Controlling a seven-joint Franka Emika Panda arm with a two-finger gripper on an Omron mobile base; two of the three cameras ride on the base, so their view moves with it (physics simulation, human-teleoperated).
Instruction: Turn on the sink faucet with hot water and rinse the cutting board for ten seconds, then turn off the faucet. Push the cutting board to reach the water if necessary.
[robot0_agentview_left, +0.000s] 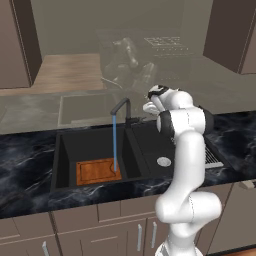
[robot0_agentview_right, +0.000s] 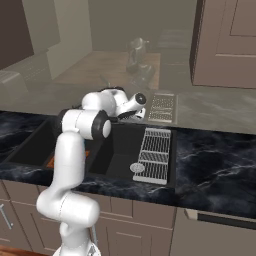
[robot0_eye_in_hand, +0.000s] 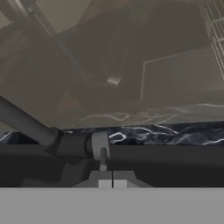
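One stream of water runs from the sink faucet onto the right edge of the cutting board, which lies flat in the large left basin of the sink. Gripper sits at the faucet base by the lever, fingertips pressed together, holding nothing. Rinse step looks underway; next move likely calls for pushing the lever back to shut off flow.

A silver wire rack lies over the basin's far side, to the right of the hand and nearer the counter's front. Black marbled countertop surrounds it. Brown cabinet doors sit below the hand.
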